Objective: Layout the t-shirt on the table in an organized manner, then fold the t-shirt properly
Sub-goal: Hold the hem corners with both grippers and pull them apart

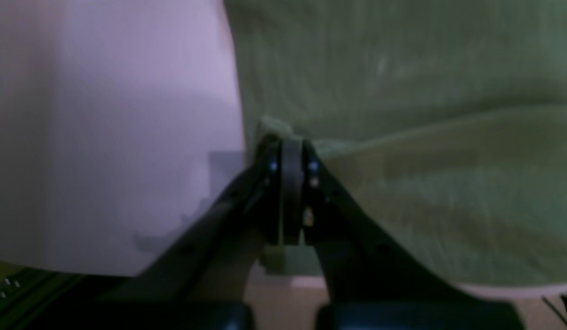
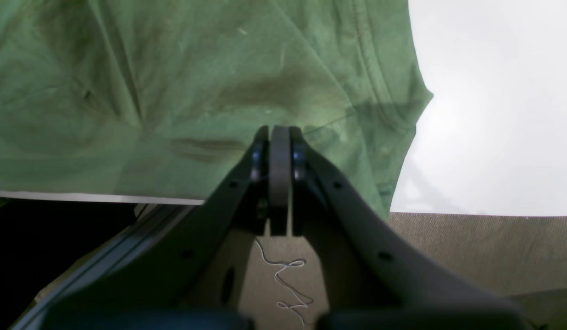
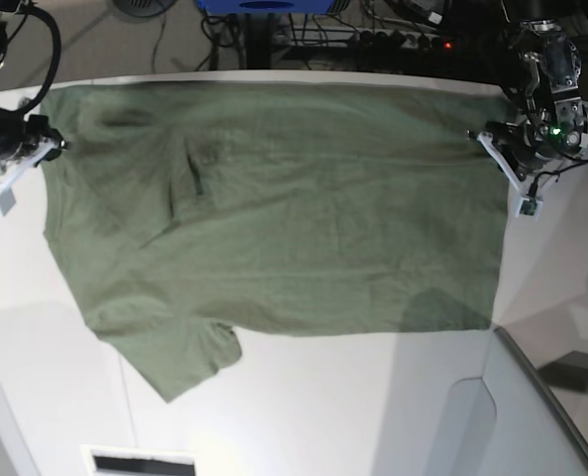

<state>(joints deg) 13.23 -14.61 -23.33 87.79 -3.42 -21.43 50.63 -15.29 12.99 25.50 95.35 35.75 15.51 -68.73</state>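
A: Why are we holding the t-shirt point(image 3: 274, 228) like this?

B: Our left gripper point(image 1: 291, 140) is clenched on its edge at three o'clock, and our right gripper point(image 2: 280, 130) is clamped on the edge at nine o'clock, probably to stretch it flat across the table point(image 3: 353, 416).

A: Any containers?

B: We see none; one sleeve point(image 3: 179, 357) lies at seven o'clock.

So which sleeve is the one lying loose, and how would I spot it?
Start from the white table and the olive-green t-shirt spread across it. Follow the shirt's near edge toward the base view's left: the loose sleeve sticks out there as a rumpled flap. Unlike the shirt's far corners, no pincer holds it.
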